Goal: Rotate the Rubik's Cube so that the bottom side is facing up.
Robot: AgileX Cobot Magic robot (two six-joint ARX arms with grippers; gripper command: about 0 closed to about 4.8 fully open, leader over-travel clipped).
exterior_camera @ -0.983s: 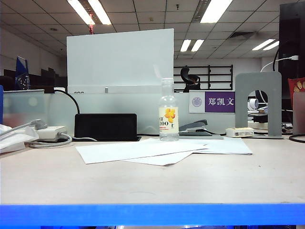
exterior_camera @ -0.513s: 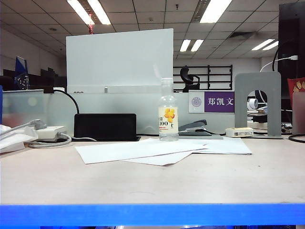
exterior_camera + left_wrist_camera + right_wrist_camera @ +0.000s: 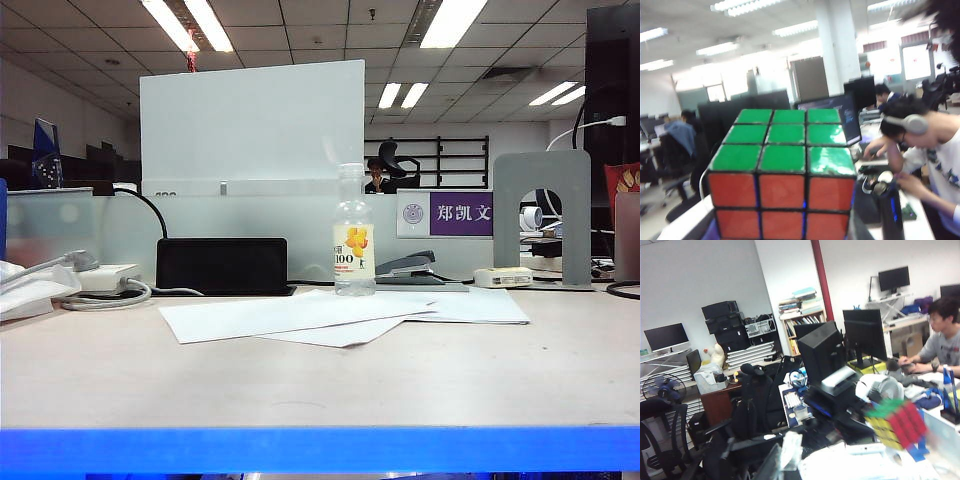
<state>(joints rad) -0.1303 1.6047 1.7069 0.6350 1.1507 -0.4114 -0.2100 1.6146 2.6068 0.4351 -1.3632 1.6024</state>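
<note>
Left gripper: I could not see the jaws themselves. The Rubik's Cube [image 3: 782,185] filled the middle of the left wrist view, right up against the camera and clear of any surface, so I read the left jaws as pinching it, tips hidden behind it. Green face of 9 stickers was up, a red-orange face was toward the camera, 1 row fully in frame and the 2nd cut off at the edge.

Right gripper: its fingertips showed at the bottom of its own wrist view. Its jaws were pressed together. Nothing sat between them.

In the right wrist view the cube [image 3: 895,424] was blurred, up in the air and tilted, with green on top, yellow on 1 side and red on the other. A blue part [image 3: 915,452] sat just under it, touching or nearly so. I could not tell what it belonged to. Behind it were office desks, monitors and a seated person.

In the exterior view I saw neither arm. The counter [image 3: 320,385] carried a few overlapping paper sheets [image 3: 300,315]. A clear bottle [image 3: 353,245] with a yellow label stood upright at their far edge. A stapler [image 3: 408,267] lay just beside the bottle, a black box [image 3: 221,265] sat on the other side of it, and a grey bookend [image 3: 540,215] stood well apart toward the right.
</note>
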